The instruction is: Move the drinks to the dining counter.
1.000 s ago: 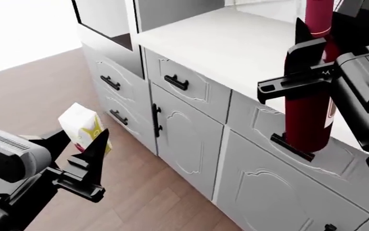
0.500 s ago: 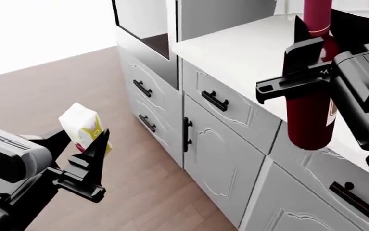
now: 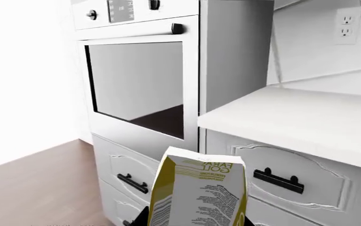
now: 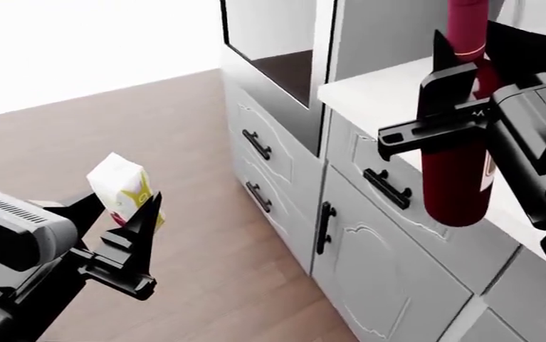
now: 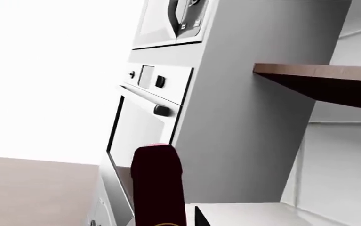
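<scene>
My left gripper (image 4: pixel 125 206) is shut on a small white carton (image 4: pixel 119 184) with yellow-green and pink print and holds it upright above the wooden floor. In the left wrist view the carton (image 3: pixel 199 193) fills the space between the black fingers (image 3: pixel 141 217). At the head view's right, my right gripper (image 4: pixel 463 92) is shut on the tall dark-red wine bottle (image 4: pixel 458 171), which stands upright in front of the light-grey cabinets. The bottle's neck (image 5: pixel 158 188) rises in the right wrist view, one black finger (image 5: pixel 201 216) beside it. The dining counter is out of view.
A built-in wall oven (image 4: pixel 282 43) stands beside a white countertop (image 4: pixel 377 96) over light-grey cabinets (image 4: pixel 386 263) with black handles. Wooden floor (image 4: pixel 159 121) stretches to the left. A brown shelf (image 5: pixel 331 80) hangs above that countertop, and an outlet (image 3: pixel 348 26) sits on the wall.
The oven and cabinets have slid to the right in the head view, with more floor showing. Both grippers keep their hold and their place in the view.
</scene>
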Motion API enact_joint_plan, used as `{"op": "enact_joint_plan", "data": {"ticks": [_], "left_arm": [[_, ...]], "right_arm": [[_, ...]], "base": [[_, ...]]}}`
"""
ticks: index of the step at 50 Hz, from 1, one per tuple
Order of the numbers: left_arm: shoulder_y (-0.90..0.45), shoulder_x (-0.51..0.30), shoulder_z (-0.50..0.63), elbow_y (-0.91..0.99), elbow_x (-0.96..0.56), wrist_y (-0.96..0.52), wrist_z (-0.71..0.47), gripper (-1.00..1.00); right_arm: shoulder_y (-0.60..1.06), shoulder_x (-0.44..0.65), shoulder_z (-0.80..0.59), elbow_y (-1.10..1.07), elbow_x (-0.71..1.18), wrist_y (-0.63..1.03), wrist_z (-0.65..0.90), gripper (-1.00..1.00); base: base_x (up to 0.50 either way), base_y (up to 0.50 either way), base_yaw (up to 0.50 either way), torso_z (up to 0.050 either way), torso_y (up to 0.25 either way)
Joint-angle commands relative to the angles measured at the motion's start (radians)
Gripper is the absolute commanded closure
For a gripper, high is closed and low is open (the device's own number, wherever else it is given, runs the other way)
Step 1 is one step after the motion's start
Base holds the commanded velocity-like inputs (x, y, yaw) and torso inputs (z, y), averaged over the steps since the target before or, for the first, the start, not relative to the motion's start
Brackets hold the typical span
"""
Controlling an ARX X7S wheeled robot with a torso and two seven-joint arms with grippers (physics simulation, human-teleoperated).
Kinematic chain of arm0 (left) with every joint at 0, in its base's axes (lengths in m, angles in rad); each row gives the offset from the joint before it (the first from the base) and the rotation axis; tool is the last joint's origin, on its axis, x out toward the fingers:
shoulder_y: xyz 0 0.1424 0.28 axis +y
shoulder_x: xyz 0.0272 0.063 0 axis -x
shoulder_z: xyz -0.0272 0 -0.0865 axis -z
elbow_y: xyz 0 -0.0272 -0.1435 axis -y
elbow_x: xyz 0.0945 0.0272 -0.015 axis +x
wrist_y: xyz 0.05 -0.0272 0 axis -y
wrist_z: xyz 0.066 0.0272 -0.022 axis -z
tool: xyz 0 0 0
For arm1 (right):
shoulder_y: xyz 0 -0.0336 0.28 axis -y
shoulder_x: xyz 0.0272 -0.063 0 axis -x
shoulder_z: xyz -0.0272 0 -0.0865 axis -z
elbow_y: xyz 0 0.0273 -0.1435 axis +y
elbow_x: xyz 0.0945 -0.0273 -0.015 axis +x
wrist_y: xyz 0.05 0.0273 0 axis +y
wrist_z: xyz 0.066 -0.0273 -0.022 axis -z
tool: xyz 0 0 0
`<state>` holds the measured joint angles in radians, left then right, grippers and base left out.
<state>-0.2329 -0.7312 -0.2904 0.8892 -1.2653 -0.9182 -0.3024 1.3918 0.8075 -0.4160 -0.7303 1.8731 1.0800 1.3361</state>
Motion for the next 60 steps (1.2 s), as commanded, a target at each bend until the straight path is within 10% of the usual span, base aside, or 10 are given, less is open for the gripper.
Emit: {"op": "enact_joint_plan", "data": {"ticks": [1,60], "left_arm": [[-0.007,-0.001,-0.008,0.000,-0.005,0.010,-0.008,1.00],[-0.006,-0.013,0.015,-0.005,0.009,0.032,-0.009,1.00]], "right_arm": [[0.011,0.000,-0.003,-0.003,-0.013,0.010,-0.011,1.00],[0.009,0.003,-0.021,-0.003,-0.030,-0.011,-0.040,1.00]], "base": [[0.16,0.30,0.50,0.000,0.000],[0.01,0.03,0.50,0.000,0.001]]}}
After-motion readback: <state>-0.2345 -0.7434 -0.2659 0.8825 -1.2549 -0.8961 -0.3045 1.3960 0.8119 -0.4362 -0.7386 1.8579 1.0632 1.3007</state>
